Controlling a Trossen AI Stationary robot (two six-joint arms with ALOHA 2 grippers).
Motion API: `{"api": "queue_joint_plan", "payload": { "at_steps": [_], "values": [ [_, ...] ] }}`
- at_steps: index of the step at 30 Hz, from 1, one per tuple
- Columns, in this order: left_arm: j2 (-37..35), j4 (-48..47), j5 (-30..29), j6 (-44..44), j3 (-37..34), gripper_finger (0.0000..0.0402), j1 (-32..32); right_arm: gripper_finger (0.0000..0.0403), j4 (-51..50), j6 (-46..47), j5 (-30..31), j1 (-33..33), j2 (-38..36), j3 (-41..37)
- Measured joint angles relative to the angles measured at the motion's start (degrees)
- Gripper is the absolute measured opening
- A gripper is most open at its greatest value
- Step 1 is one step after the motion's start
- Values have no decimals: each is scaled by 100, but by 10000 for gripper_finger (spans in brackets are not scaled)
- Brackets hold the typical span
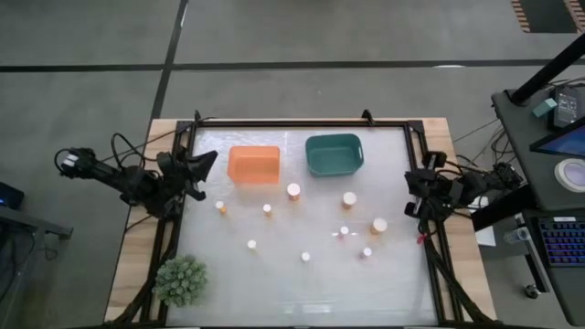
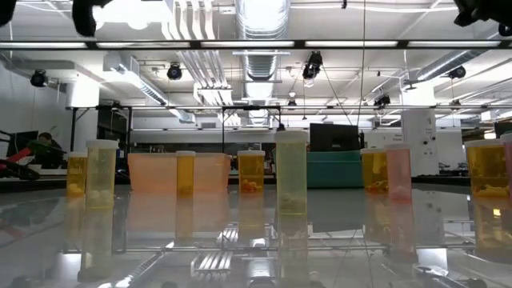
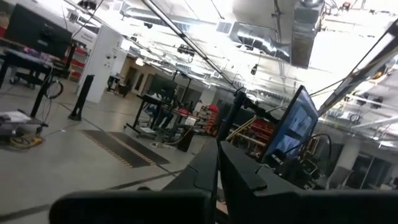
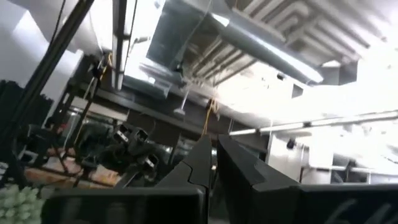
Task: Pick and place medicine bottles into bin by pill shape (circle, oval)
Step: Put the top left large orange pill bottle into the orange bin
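Bottles [image 1: 293, 191] stood scattered over the middle of the counter [image 1: 302, 292], all upright with white caps up, about ten of them in the high view. Both pincers were well apart from every one of them. The left pincer [image 1: 208, 163] hung at the counter's left edge, just beside the orange bin [image 1: 254, 164], its fingers pressed together; the nearest bottle [image 1: 220, 207] stood a little in front of it, not touched. The right pincer [image 1: 410, 181] waited at the right edge, fingers together too, with the closest bottles [image 1: 378, 225] inward of it and clear of it.

Behind the bottles, at the far side of the counter, the orange bin sat next to the teal bin [image 1: 334, 153], the two side by side and apart. Neither bin showed a bottle inside from above. A small green plant [image 1: 180, 280] stood at the near left corner.

At counter height the bottles lined up across the low view [image 2: 290, 172], amber and pale ones of differing heights, some with pills [image 2: 250, 186] heaped at the bottom, and the orange bin [image 2: 154, 172] and teal bin [image 2: 334, 170] showed behind them. Each wrist camera looked up at the ceiling past its own closed fingers [image 3: 214, 171] [image 4: 211, 163].
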Motion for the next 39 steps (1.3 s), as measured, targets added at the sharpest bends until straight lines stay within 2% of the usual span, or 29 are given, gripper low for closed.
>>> {"api": "queue_joint_plan", "payload": {
  "at_steps": [6, 13, 22, 25, 30, 39],
  "values": [
    [1154, -20, -4, 126, 927, 0, 79, 18, 677, -431, -3, 0, 0, 0],
    [2271, -12, 19, 454, 1892, 0, 190, 18, 756, -420, -153, 0, 2, 4],
    [3510, -807, 72, 452, 2989, 0, 676, 18, 670, 315, -103, 0, 485, 461],
    [3831, -1396, 681, 181, 3380, 0, 893, 18, 659, 508, -21, -1, 800, 645],
    [4215, -2660, 2329, -711, 4060, 0, 1411, 18, 398, 937, 515, 0, 1451, 1085],
    [4888, -3978, 3180, -1342, 4602, 0, 1908, 18, -1799, 1664, 1519, 0, 2451, 2280]
  ]
}}
